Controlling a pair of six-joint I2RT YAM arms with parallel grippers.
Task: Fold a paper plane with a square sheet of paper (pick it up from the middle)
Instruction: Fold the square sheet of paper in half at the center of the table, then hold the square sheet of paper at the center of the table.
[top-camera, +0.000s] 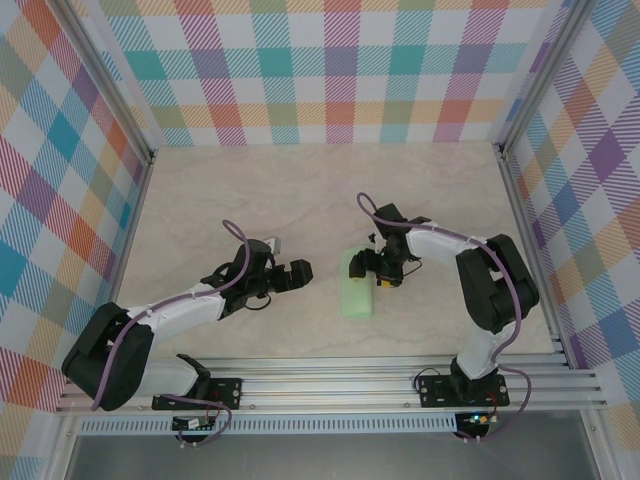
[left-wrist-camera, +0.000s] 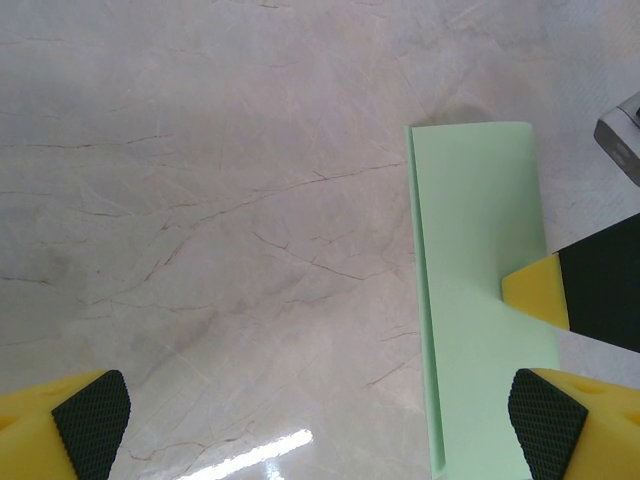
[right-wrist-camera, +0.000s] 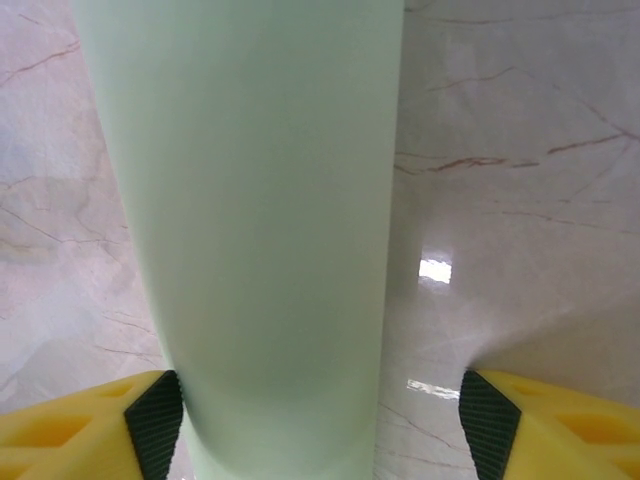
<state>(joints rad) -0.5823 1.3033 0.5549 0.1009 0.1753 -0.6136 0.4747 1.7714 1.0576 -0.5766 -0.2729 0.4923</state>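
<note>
The square sheet of paper (top-camera: 356, 286) is pale mint green and lies on the table doubled over into a narrow rectangle; a paper plane is out of view. In the left wrist view the paper (left-wrist-camera: 480, 270) shows a double edge along its left side. My right gripper (top-camera: 379, 268) stands open at the sheet's right edge. In its wrist view the bowed paper (right-wrist-camera: 260, 200) runs up between the jaws beside the left pad (right-wrist-camera: 155, 410), with a wide gap to the right pad. My left gripper (top-camera: 300, 275) is open just left of the sheet, with only table between its fingers (left-wrist-camera: 92, 418).
The marble-look tabletop (top-camera: 250, 190) is bounded by checked walls at the back and both sides. An aluminium rail (top-camera: 340, 375) runs along the near edge, where the arm bases sit. The right gripper's yellow fingertip (left-wrist-camera: 538, 290) rests over the paper in the left wrist view.
</note>
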